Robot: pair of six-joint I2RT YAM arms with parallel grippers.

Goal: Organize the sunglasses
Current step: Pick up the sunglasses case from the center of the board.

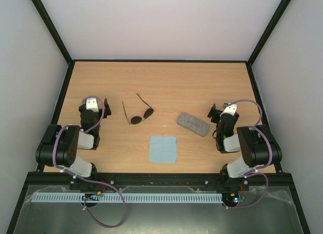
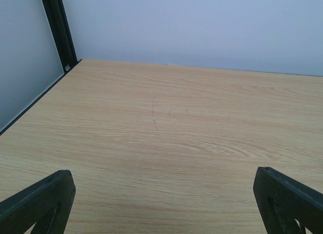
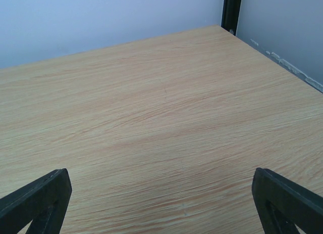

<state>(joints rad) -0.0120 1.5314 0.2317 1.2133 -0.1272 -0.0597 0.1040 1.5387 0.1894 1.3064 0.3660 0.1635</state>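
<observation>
The sunglasses [image 1: 137,113] lie unfolded on the wooden table left of centre, with two dark round lenses and thin dark arms spread toward the back. My left gripper [image 1: 96,103] rests to their left, open and empty. My right gripper [image 1: 220,111] rests at the right, open and empty, just right of the grey case [image 1: 193,124]. In the left wrist view the fingertips [image 2: 43,201] stand far apart over bare wood. In the right wrist view the fingertips [image 3: 287,198] also stand far apart over bare wood. The sunglasses show in neither wrist view.
The grey rectangular case lies closed, slanted, right of centre. A light blue square cloth [image 1: 163,149] lies flat near the front middle. Black frame posts [image 2: 59,27] and pale walls bound the table [image 1: 166,82] at the sides and back.
</observation>
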